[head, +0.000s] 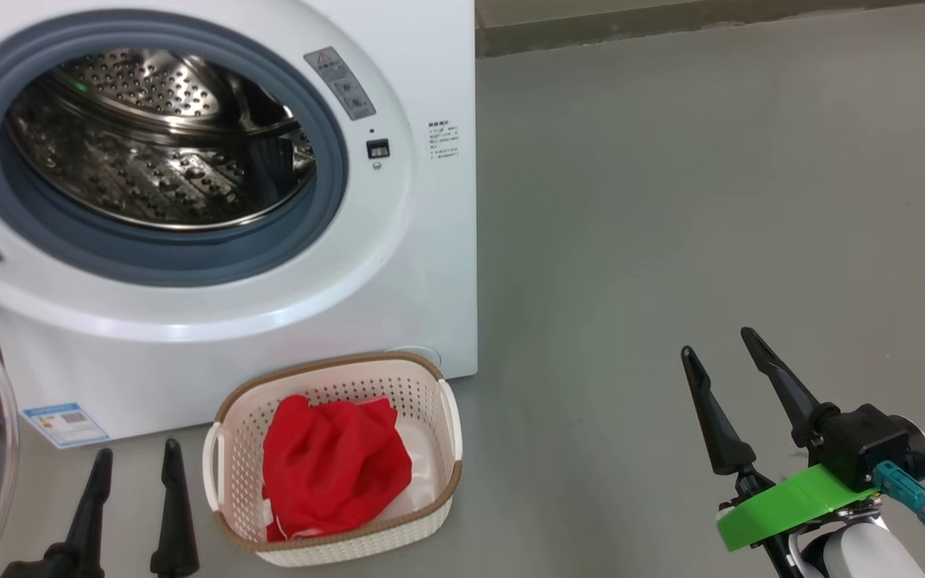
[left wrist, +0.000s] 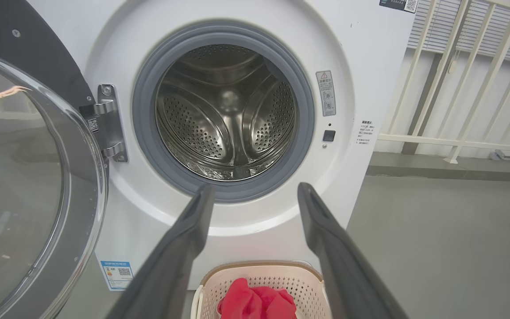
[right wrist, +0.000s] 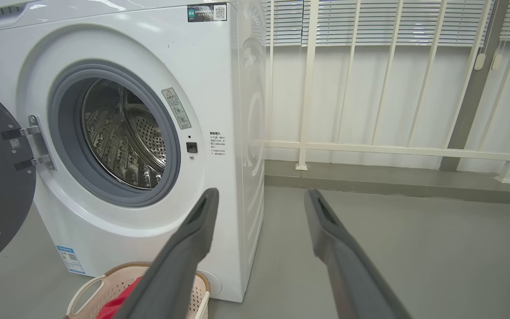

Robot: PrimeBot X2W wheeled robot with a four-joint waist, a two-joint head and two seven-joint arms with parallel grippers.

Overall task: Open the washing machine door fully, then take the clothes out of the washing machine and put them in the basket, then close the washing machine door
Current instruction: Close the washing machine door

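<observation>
Door [left wrist: 29, 168] stands swung open at far left of the washer [head: 398, 265], hung on its hinge [left wrist: 106, 122]. The drum [head: 157, 152] looks bare, with no red in it, though its near lower lip is hidden behind the grey ring [head: 149, 257]. Clothes [head: 334, 461] lie bunched in the basket [head: 326, 365], which sits on the floor just in front of the washer, below the opening. Judged step: only closing the door is left.

Left tool [head: 137, 449]: fingers spread, empty, near left, between door and basket. Right tool [head: 717, 341]: fingers spread, empty, near right, well apart from everything.

Risks:
- Basket sits near the door's swing path. A low rim could clip it and shove it; clearance can't be told.
- Left tool lies close to the door. A careless reach could knock the glass or get caught between door and washer.
- A push on the bulging glass may slide off. The black rim looks the surer contact.
- A weak push may leave the door unlatched.
- Any garment hidden behind the ring would be shut in.

Room: plain grey floor [head: 711, 201], no surface in use. A white railing [right wrist: 370, 146] with blinds [right wrist: 370, 22] behind it runs along the far wall, right of the washer. A blue label [head: 65, 424] sits low on the washer's left front.
</observation>
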